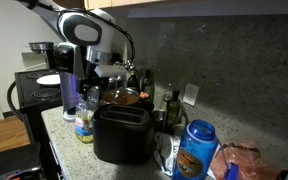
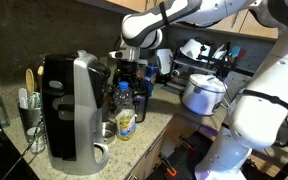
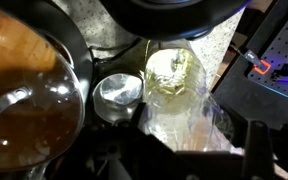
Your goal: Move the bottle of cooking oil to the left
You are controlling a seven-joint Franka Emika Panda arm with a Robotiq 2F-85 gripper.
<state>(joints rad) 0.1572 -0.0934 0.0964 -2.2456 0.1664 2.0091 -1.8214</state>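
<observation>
The bottle of cooking oil (image 1: 84, 127) is clear plastic with yellow liquid low down. It stands near the counter's edge beside the black toaster (image 1: 122, 135). It also shows in an exterior view (image 2: 126, 122) and fills the middle of the wrist view (image 3: 174, 80). My gripper (image 1: 87, 98) comes down over its upper part; in an exterior view (image 2: 130, 82) it sits at the bottle's top. In the wrist view my fingers (image 3: 189, 125) stand on either side of the bottle's shoulder and appear closed on it. The blue cap is hidden under the gripper there.
A pan with a glass lid (image 1: 124, 97) sits just behind the bottle, and fills the wrist view's left side (image 3: 24, 90). A small metal cup (image 3: 117, 92) stands next to the bottle. Dark green bottles (image 1: 169, 105), a blue-lidded container (image 1: 196, 150) and a steel pot (image 2: 204, 92) stand farther off.
</observation>
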